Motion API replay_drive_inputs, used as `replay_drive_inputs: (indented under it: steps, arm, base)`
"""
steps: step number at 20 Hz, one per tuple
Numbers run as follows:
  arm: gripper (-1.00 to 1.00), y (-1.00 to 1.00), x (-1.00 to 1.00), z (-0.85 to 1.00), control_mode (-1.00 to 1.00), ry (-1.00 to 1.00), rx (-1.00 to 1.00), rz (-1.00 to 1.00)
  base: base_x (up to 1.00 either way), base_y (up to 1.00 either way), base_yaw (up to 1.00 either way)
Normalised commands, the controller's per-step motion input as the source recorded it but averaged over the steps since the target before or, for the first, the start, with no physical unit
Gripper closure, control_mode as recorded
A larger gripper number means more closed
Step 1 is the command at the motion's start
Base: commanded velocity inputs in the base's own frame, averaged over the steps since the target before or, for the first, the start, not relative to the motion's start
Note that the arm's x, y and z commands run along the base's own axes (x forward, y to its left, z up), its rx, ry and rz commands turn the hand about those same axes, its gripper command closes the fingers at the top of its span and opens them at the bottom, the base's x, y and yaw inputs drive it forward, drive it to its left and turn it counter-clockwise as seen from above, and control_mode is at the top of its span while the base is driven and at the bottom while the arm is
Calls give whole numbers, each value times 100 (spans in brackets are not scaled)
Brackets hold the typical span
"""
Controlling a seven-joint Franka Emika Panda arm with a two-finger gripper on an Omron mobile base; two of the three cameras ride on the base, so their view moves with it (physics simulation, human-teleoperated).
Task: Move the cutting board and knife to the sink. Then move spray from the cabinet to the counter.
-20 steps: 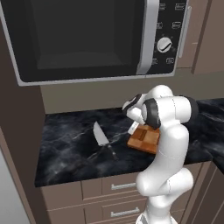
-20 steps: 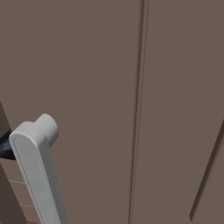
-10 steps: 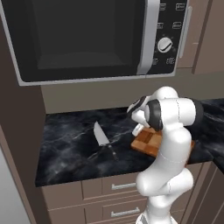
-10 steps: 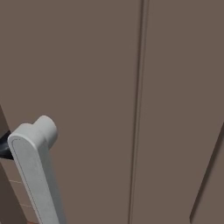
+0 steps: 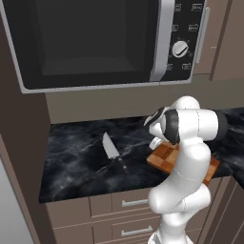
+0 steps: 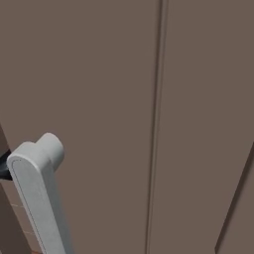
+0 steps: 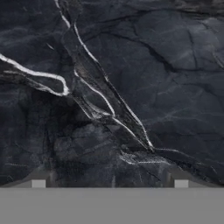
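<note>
The jaws (image 7: 109, 181) stand wide apart with nothing between them, their two tips low in the hand view at the lower left and lower right, pointing straight at bare black marble tabletop (image 7: 131, 87) crossed by thin white veins. In the left base view the white arm (image 5: 186, 157) rises from the lower right and bends over the middle right of the frame, hiding the hand. Under its elbow lies the checkered cutting board (image 5: 164, 157), flat on the tabletop, partly covered by the arm. The knife (image 5: 112, 148) lies left of the board, apart from it, near the frame's middle, blade toward the wall and dark handle toward the front edge. A microwave (image 5: 95, 43) fills the upper part, and drawers (image 5: 124, 205) with silver handles sit below the tabletop
</note>
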Motion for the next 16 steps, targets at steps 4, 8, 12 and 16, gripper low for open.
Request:
replay_drive_inputs:
  steps: [4,8,12,16]
  arm:
    - [-100,-59,-71,-56,-100,2,0,-10]
    - [-100,-58,-68,-56,-100,3,0,-9]
    - [-100,-32,-28,-44,-100,1,0,-7]
    - [-100,-5,11,-19,-100,-2,6,0]
  base:
    - [0,0,0]
    - [0,0,0]
    - [0,0,0]
    - [0,0,0]
